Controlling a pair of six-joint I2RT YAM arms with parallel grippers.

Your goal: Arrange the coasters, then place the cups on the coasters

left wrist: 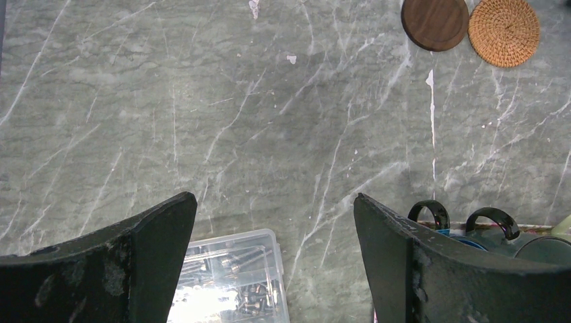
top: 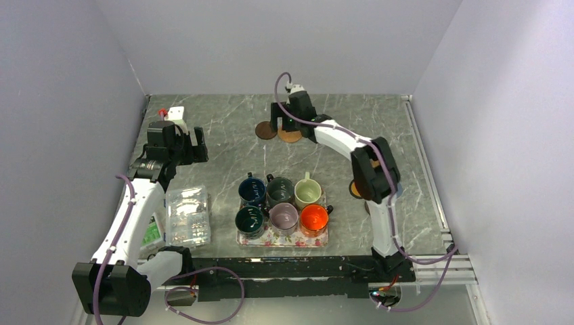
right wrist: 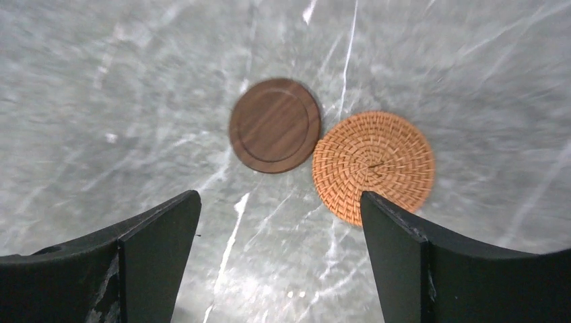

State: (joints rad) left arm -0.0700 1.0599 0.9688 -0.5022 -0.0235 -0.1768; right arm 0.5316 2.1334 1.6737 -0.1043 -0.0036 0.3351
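Early days here. The dark wooden coaster (right wrist: 275, 125) and tan woven coaster (right wrist: 372, 167) sit touching, well beyond the floral tray (top: 281, 241). The right gripper (right wrist: 279, 196) hangs over them, jaws apart and empty. The left gripper (left wrist: 274, 198), off to the tray's left, is wide open too. All six cups (top: 283, 217) are on the tray, none on a coaster yet.

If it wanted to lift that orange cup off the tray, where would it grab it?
Probably the rim, from straight above: one jaw inside the orange cup, one outside on its near-right wall. It stands upright and open. The mauve cup crowds its left and the cream cup stands behind, so only that corner of the tray leaves room.
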